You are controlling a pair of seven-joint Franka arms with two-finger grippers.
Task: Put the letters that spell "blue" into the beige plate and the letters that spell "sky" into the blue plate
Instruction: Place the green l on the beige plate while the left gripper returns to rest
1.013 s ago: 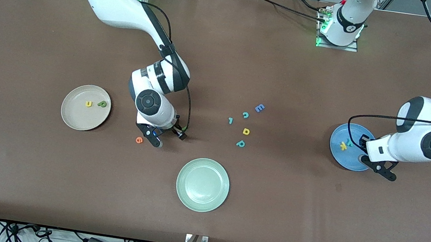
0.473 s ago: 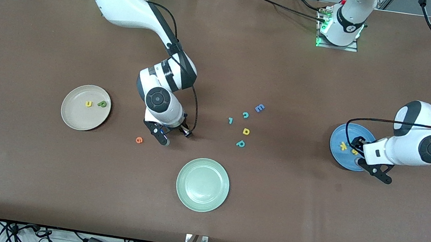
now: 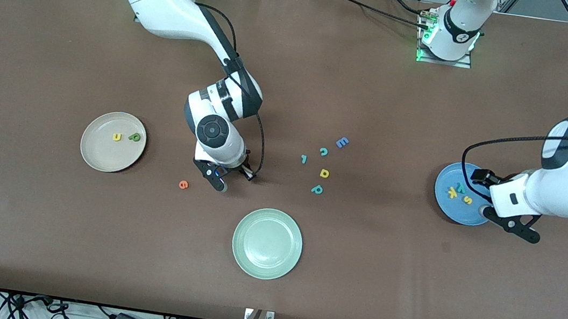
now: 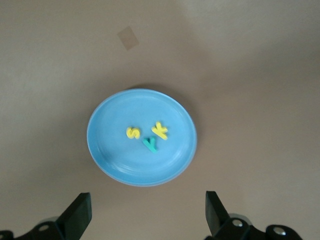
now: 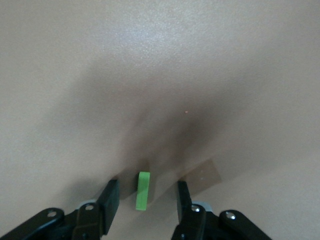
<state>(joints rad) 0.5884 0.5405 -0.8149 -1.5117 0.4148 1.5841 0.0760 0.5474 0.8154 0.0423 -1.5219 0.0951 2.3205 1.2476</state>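
Since the earlier frame, the left gripper (image 3: 501, 219) had spread wide and drawn off the round bright blue plate (image 3: 446, 207) toward the left arm's end of the tabletop (image 3: 36, 237), leaving the yellow foam s (image 3: 468, 200), yellow foam k (image 3: 452, 192) and teal foam y (image 4: 150, 145) inside. Meanwhile the right gripper (image 5: 145, 205) had shifted toward the table's middle and lowered, half-spread, around the green foam bar l (image 5: 143, 190), not yet pinching. The yellow foam u (image 3: 117, 137) and green foam b (image 3: 134, 137) lay in the round beige plate (image 3: 95, 152); the orange foam e (image 3: 183, 184) waited outside, between that plate and the right gripper. Risk: the thin bar could tip or slip as the fingers closed.
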